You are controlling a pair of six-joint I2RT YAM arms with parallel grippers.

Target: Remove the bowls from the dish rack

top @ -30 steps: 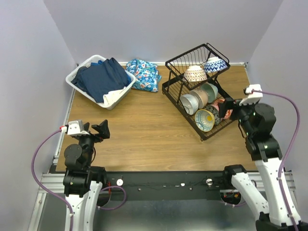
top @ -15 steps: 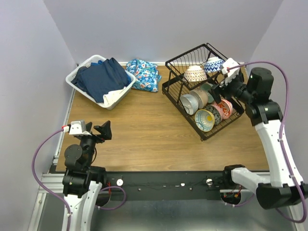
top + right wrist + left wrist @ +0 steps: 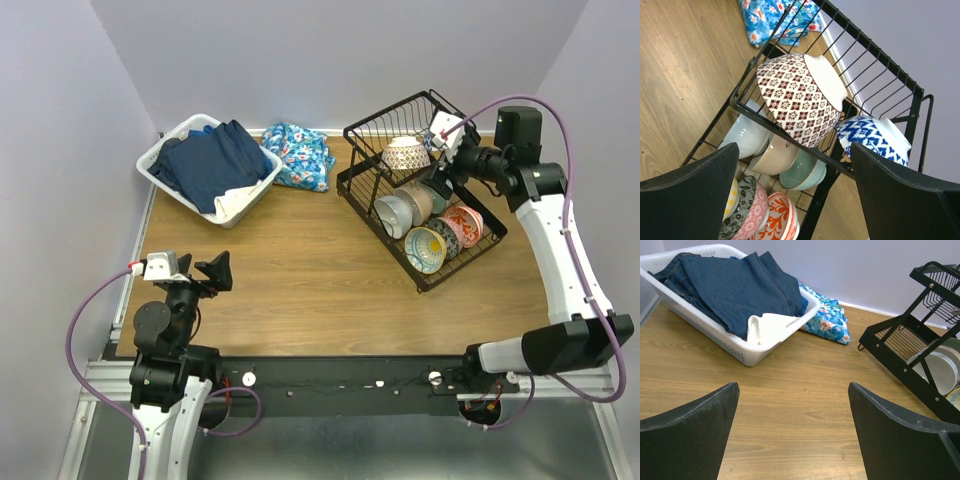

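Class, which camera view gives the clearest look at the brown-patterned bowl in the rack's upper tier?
The right wrist view: the brown-patterned bowl fills the middle of the frame, its pattern sharp. The top external view shows it small, from above. The left wrist view catches only the dish rack's near end, not this bowl.

Bowls (image 3: 801, 97) tilted in black rack (image 3: 875, 65)

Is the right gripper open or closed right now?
Open. The right gripper holds nothing; its fingers stand wide apart in the wrist view.
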